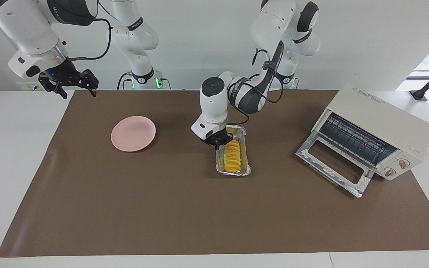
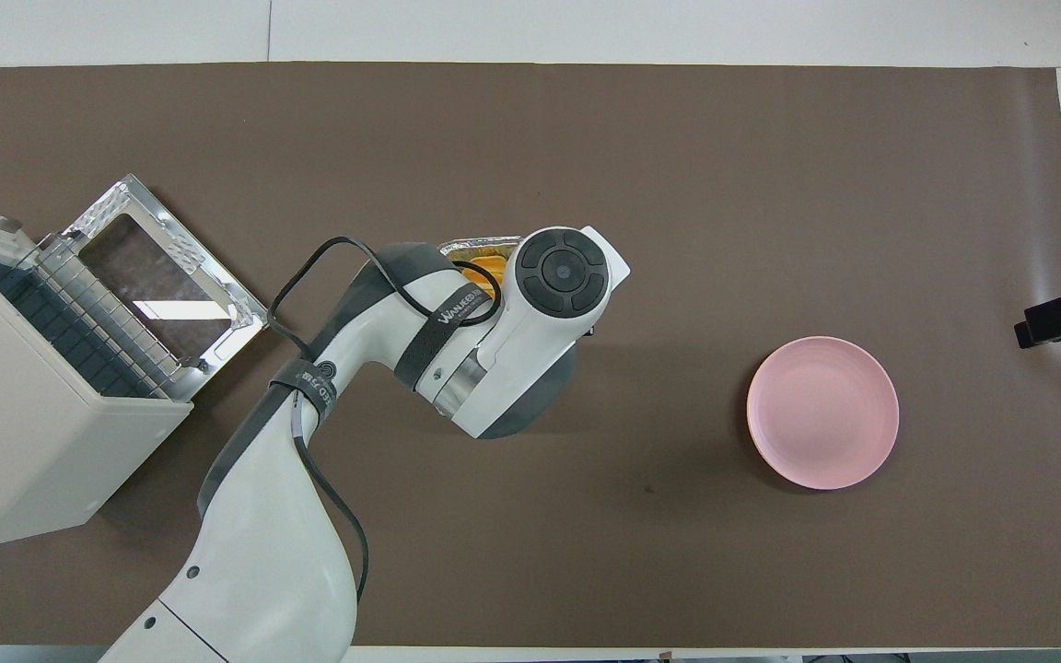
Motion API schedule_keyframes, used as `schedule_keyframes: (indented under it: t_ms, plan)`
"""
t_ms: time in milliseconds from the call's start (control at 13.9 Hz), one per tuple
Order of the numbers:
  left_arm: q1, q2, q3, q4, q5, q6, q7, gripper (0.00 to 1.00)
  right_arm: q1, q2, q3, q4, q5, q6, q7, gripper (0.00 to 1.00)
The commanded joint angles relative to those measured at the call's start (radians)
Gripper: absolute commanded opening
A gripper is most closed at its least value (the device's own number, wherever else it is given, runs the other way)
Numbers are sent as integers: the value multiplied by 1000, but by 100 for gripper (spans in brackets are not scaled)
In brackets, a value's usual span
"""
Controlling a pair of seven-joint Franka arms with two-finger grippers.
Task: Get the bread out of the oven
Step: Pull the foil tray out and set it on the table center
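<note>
Golden ridged bread [image 1: 232, 156] in crinkled silver foil tray [image 1: 246, 169], mid-mat, out of cream toaster oven [image 1: 382, 126]. Left gripper [image 1: 218, 143] at tray's plate-side rim, grip unclear; release gently, lift straight. Right gripper [image 1: 73, 86] waits open.

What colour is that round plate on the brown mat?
The plate is plain pale pink with no pattern; the overhead view shows it best.
</note>
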Motion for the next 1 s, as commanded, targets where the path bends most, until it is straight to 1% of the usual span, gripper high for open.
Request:
schedule_keyframes:
  t_ms: [0, 72, 143, 287, 430, 502, 574, 717, 789, 932]
  plan:
    - [-10, -37, 37, -8, -22, -10, 15, 100, -9, 6, 7, 12, -10, -17, -22, 100]
    - [10, -71, 60, -10, -22, -35, 22, 100, -6, 6, 7, 12, -10, -17, -22, 100]
    - [56, -124, 62, -16, -22, -72, 29, 100, -4, 4, 7, 12, -10, -17, -20, 100]
    - [145, -205, 59, -14, -23, -157, 32, 100, -7, 3, 7, 12, -8, -19, -25, 100]
    - [214, -259, 60, -13, -23, -220, 49, 100, -10, 1, 5, 11, 4, -19, -25, 100]
    - [255, -284, 60, -11, -23, -259, 108, 100, -3, -2, 7, 1, 4, -13, -19, 100]
    - [310, -321, 62, -11, -23, -316, 209, 100, 2, -8, 8, -12, 6, -1, -11, 100]
    - [447, -397, 62, -10, -25, -460, 476, 100, 65, -17, 8, -60, 7, 80, 70, 100]
    - [482, -436, 65, -10, -25, -524, 558, 100, 115, -19, 8, -84, 7, 119, 138, 100]
    - [507, -482, 66, -14, -23, -614, 581, 100, 200, 1, 10, -106, 7, 177, 287, 100]
